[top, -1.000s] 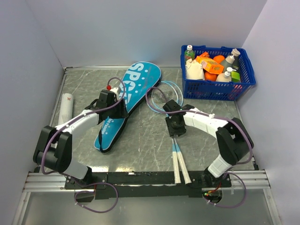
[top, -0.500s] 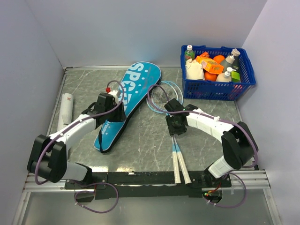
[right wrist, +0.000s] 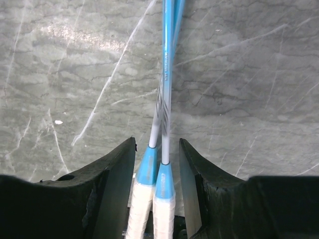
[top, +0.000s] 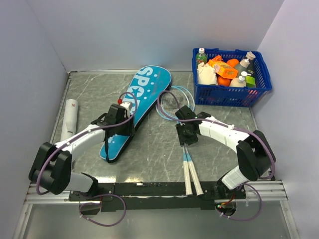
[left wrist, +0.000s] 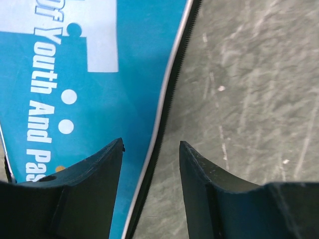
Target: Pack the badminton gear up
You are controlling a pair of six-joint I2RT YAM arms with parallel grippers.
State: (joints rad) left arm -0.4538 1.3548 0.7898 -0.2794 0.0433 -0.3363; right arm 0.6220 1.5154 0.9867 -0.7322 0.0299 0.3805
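Note:
The blue bag [top: 144, 94] lettered in white lies slantwise in the middle of the table. My left gripper [top: 122, 123] is open over its narrow lower part. In the left wrist view its fingers [left wrist: 94, 169] straddle the bag's zipped right edge [left wrist: 164, 114]. Two blue-and-white rackets [top: 187, 162] lie side by side, heads [top: 172, 101] against the bag. My right gripper [top: 185, 138] is open around their shafts. In the right wrist view both handles [right wrist: 154, 194] sit between the fingers with small gaps. The white tube [top: 69, 117] with a red mark lies at the far left. No shuttlecock shows.
A blue mesh basket [top: 259, 82] full of bottles and orange packets stands at the back right corner. White walls close the table on three sides. The racket handles reach the black rail [top: 149, 188] at the near edge.
My left gripper has moved a little nearer along the bag, and its elbow has swung out. The right gripper has barely moved.

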